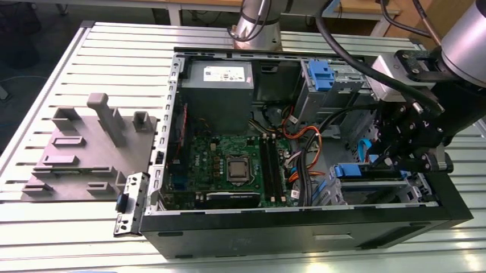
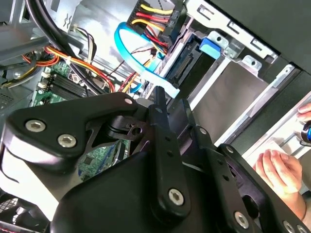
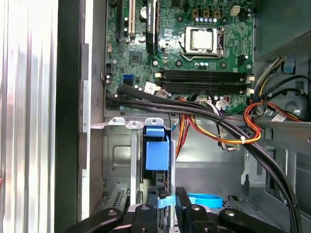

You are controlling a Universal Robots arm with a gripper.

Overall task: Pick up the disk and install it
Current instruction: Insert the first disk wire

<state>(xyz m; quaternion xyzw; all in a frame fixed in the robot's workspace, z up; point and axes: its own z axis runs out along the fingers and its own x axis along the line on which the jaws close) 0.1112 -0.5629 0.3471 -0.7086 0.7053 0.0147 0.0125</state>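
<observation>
Open computer case (image 1: 304,230) on ribbed metal bench (image 1: 91,57).
Inside it, the gripper (image 3: 165,208) pinches the edge of the disk (image 3: 156,155).

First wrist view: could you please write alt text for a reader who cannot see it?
Inside an open computer case, the blue-framed disk sits edge-on in the grey drive bay, close in front of the black pincer. Beyond it lie black and orange cables and a green motherboard.
</observation>
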